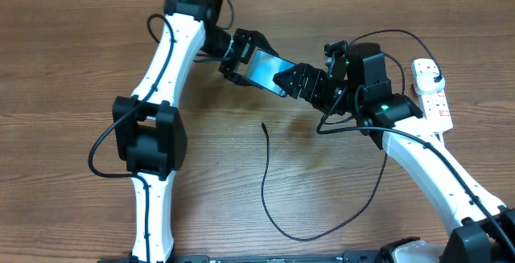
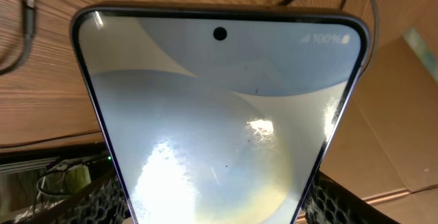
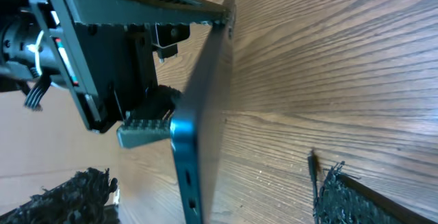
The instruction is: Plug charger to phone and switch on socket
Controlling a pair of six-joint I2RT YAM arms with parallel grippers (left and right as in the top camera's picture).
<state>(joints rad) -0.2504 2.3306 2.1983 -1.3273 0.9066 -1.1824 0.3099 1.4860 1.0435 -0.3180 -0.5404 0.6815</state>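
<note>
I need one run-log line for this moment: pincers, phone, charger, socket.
left pincer: shut on phone | right pincer: open at phone end | charger: tip loose on table | socket: switch state unclear

The phone (image 1: 261, 68) is up between the left jaws and the right jaws. The charger (image 1: 265, 184) lies loose on the table (image 1: 64, 70), the socket (image 1: 434, 102) at far right.

Wood-grain table (image 1: 64, 174), cardboard (image 2: 404, 114) behind

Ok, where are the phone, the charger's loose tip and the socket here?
phone (image 2: 219, 128): left wrist view, middle of its screen.
charger tip (image 1: 264, 125): overhead view, connector end lying on the table.
socket (image 1: 435, 102): overhead view, its white body.
</note>
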